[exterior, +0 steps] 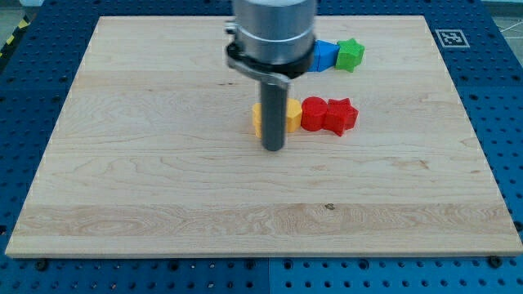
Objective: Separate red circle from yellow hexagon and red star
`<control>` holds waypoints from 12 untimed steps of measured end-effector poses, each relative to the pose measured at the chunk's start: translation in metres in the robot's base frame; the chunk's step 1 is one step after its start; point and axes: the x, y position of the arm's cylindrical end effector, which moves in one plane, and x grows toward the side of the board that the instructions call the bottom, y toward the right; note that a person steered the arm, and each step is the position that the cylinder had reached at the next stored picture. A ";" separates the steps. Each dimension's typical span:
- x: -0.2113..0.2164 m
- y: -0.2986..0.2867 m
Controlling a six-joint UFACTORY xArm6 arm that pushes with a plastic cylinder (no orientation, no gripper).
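Red circle [313, 113] sits centre frame, wedged btwn yellow hexagon [263, 119] at its left and red star [341, 115] at its right, touching both. My tip [273, 149] stands lower-left of it, hexagon intervening. No gripper fitted.

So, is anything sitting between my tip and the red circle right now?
Yes. The yellow hexagon lies between my tip and the red circle; the rod overlaps the hexagon's left part. The red star sits against the circle's right side, so a push from the left would shove all three together.
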 end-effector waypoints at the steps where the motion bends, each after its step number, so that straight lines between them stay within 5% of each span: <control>1: -0.003 0.042; 6: -0.079 0.069; 12: -0.084 0.013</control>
